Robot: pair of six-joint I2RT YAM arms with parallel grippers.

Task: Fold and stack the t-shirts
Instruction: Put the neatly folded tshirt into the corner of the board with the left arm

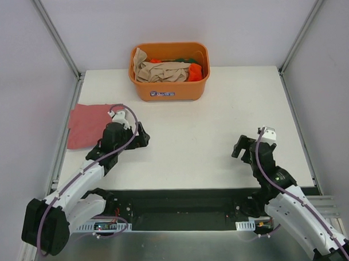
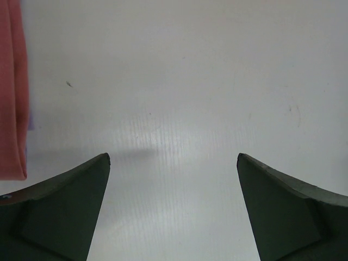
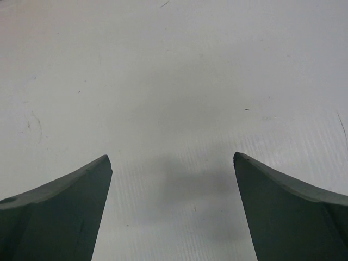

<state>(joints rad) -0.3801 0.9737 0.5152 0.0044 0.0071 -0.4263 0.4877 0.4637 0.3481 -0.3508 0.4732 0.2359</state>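
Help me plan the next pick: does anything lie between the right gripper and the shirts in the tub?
Nothing visible lies on the table between the right gripper and the orange tub. Only the tub's own front wall stands before the beige shirt lying on top inside, so reaching from above seems best.

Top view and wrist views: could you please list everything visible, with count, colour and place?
red shirt: one, rose-red, flat at the table's left edge
beige shirt: one, crumpled, on top in the tub
other shirts: count unclear, orange and green, under the beige one
tub: one, orange, far middle
table: one, white
left tool: open, empty, beside the red shirt
right tool: open, empty, over bare table
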